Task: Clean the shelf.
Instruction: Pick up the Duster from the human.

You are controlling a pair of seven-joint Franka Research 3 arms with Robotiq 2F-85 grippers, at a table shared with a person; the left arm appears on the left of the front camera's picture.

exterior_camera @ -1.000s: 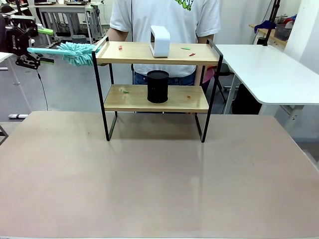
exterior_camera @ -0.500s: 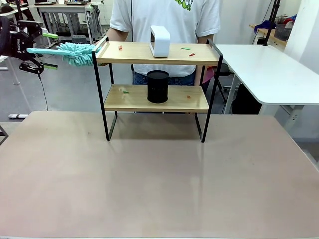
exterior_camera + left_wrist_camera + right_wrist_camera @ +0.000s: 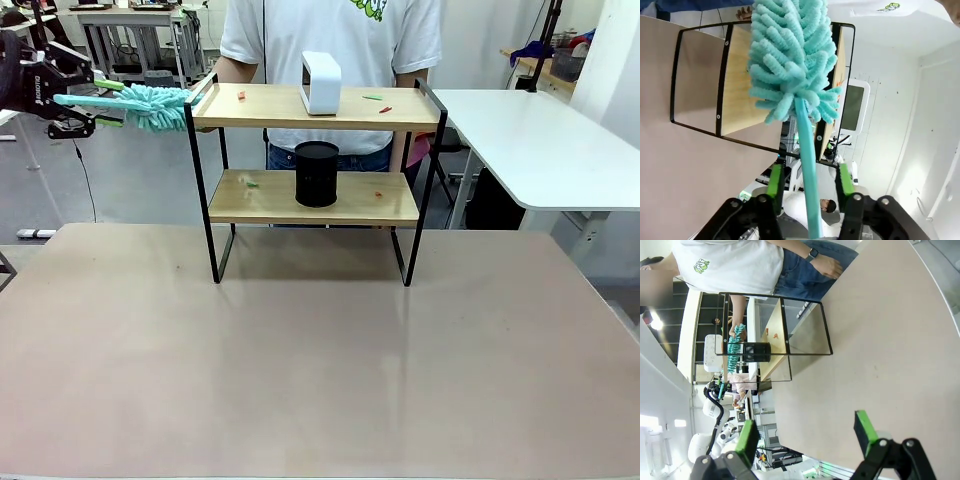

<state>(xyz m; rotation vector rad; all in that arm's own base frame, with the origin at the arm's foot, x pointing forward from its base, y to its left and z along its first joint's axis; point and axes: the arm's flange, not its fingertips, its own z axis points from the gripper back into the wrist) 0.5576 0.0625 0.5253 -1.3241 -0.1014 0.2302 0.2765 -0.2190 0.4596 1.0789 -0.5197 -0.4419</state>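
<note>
Brown flat table top (image 3: 320,370) lies nearest. Above it the right gripper (image 3: 807,432) hangs with its two fingers spread wide and nothing between them. Farther back, at 12 o'clock, stands the small two-tier shelf (image 3: 300,107) of light wooden boards in a thin black metal frame. A round black cup (image 3: 317,174) sits on its lower board and a white box (image 3: 322,82) on its upper board, with little orange and green bits (image 3: 372,97) near them. At 10 o'clock, just off the shelf's left end, the left gripper (image 3: 108,103) has its fingers part way spread around the thin stick of a fluffy teal duster (image 3: 150,105), small gaps showing. Behind the shelf stands a person in a white T-shirt (image 3: 330,30).
</note>
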